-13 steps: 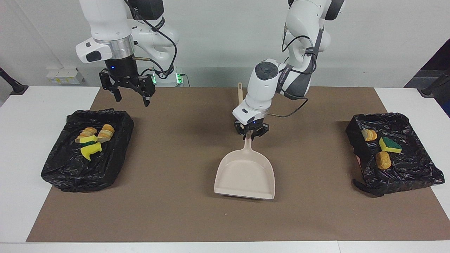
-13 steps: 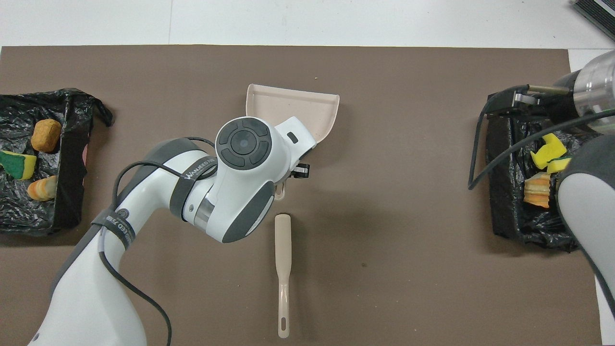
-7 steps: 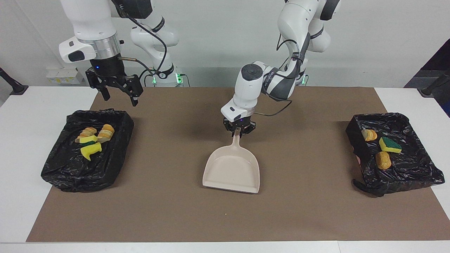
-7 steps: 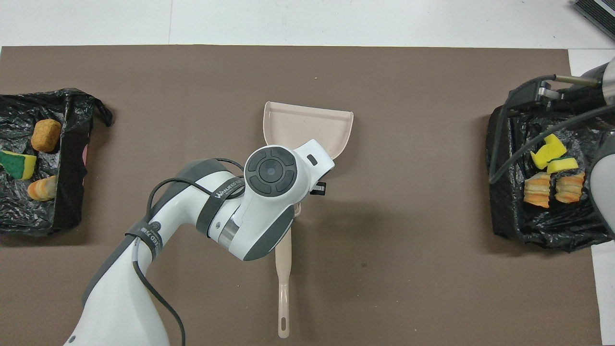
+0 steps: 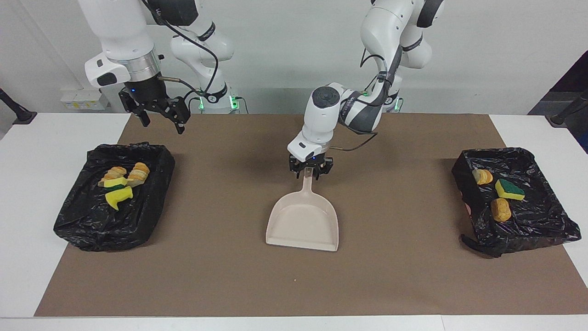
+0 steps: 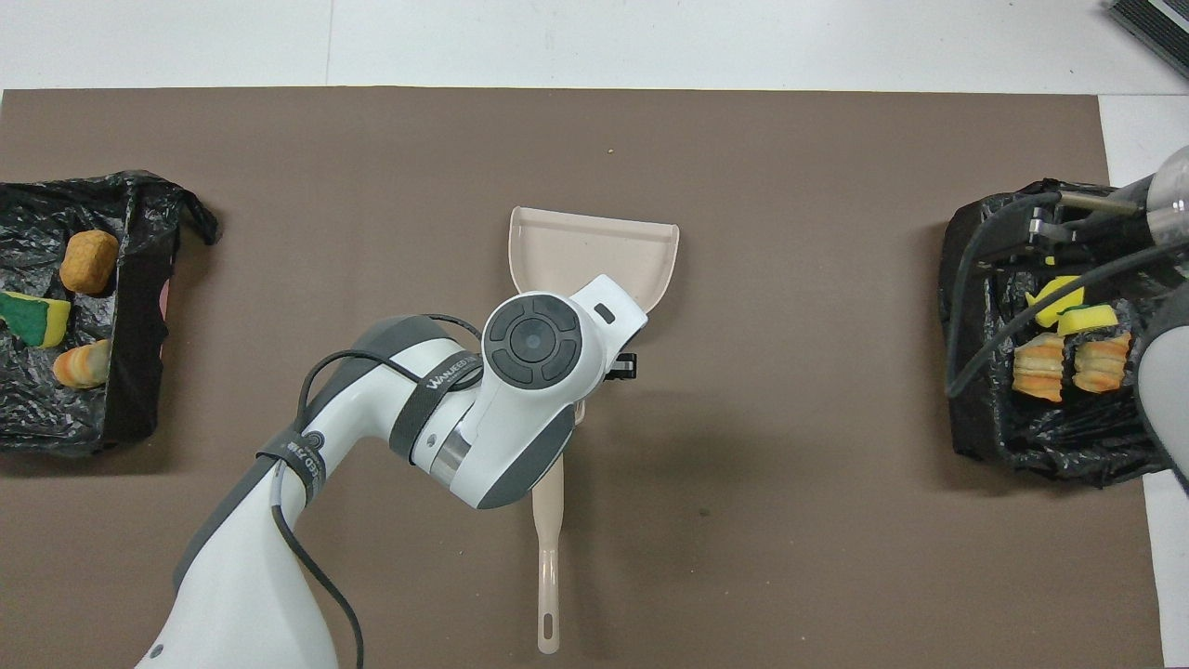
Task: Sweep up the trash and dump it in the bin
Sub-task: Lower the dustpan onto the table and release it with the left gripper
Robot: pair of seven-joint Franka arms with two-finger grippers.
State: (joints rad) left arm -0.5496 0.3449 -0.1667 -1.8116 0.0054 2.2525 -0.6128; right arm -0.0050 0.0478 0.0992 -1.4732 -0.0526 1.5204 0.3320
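The trash lies in two black-bag-lined bins. Several sponge pieces and bread-like lumps [image 5: 120, 184] are in the bin [image 5: 82, 225] at the right arm's end, also seen in the overhead view [image 6: 1068, 344]. Three more scraps [image 5: 500, 193] lie in the bin [image 5: 542, 225] at the left arm's end, also overhead [image 6: 56, 307]. The beige dustpan [image 5: 303, 220] rests empty on the mat's middle. My left gripper [image 5: 310, 171] is opening at its handle. My right gripper [image 5: 161, 123] is open and empty, raised high near its bin's rim.
A beige brush [image 6: 548, 548] lies on the brown mat [image 6: 817, 418], nearer to the robots than the dustpan [image 6: 594, 246], partly under my left arm. The bin at the left arm's end [image 6: 139, 372] and the other bin [image 6: 966, 372] sit at the mat's ends.
My left gripper carried the dustpan a little toward the right arm's end and nearer the robots, then nearly stopped. My right gripper moved a little toward its own end, then nearer the robots.
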